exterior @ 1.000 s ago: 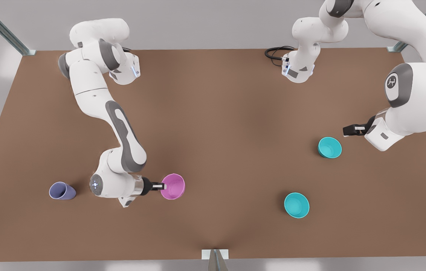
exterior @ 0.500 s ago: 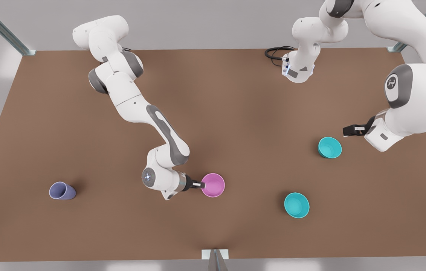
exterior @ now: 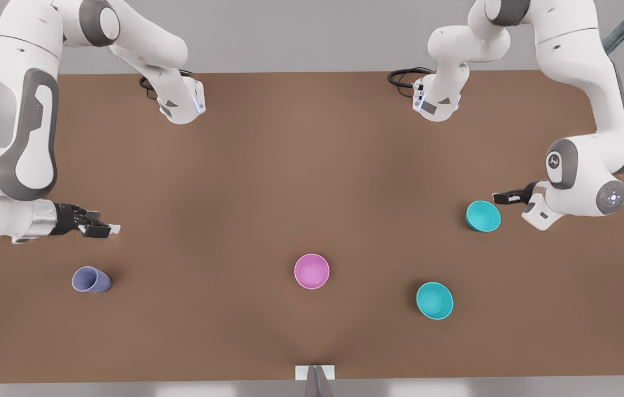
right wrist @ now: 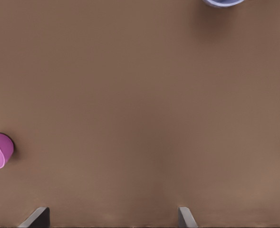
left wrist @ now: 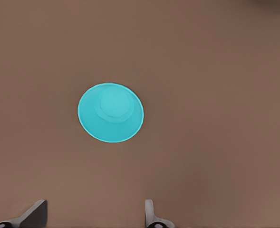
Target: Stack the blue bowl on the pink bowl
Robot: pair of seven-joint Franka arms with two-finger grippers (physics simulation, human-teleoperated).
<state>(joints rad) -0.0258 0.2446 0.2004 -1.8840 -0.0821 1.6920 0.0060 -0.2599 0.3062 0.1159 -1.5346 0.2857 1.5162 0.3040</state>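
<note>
Left gripper (exterior: 502,197) hung spread beside the small teal plastic blue bowl (exterior: 483,215). Right gripper (exterior: 103,227) waited spread near the lavender cup (exterior: 91,279). Pinching one rim wall squarely should carry it level to the small pink plastic bowl (exterior: 312,271).

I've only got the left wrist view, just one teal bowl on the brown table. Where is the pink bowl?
Observer: The pink bowl stands upright and alone near the middle of the front view.
Operator: Is mine the only teal one?
Observer: No. A second teal bowl sits nearer the pink bowl than the teal bowl by your left claw.
Operator: And the other arm?
Observer: The right claw hangs open and empty at the front view's left, near a lavender cup.
</note>
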